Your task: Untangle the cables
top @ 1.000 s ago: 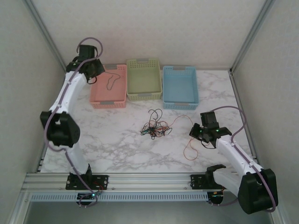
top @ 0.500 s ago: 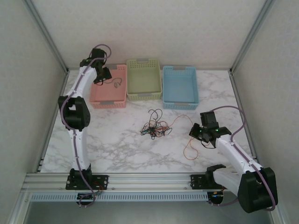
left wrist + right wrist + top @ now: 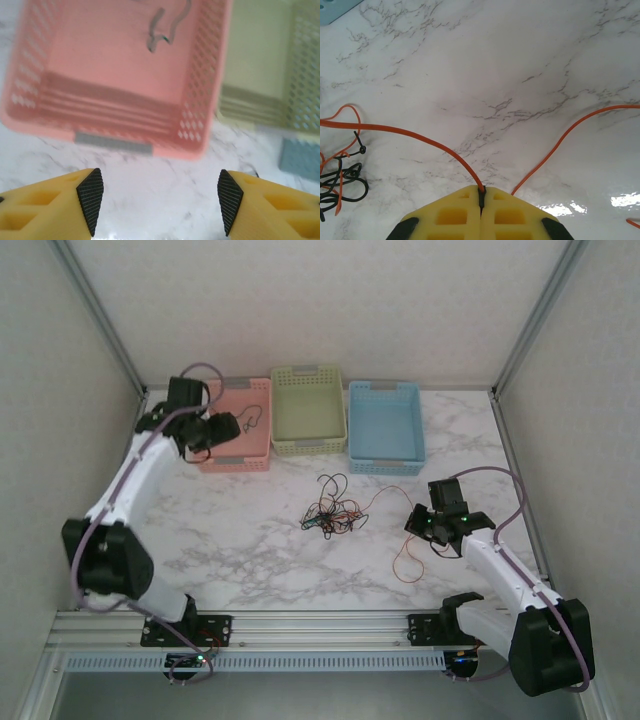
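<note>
Marble counter carries a tangle of thin cables at its centre. Right gripper has its jaws pinched on a red-orange cable; left gripper hovers jaws apart, empty, before a pink basket holding one dark cable.

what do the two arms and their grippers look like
The left arm and right arm have white tubular links, bulky black joints and a lilac-grey cable looping alongside. The left gripper and right gripper have blocky yellow fingers with cut-out pockets; the left's carry black cross-hatched pads.
</note>
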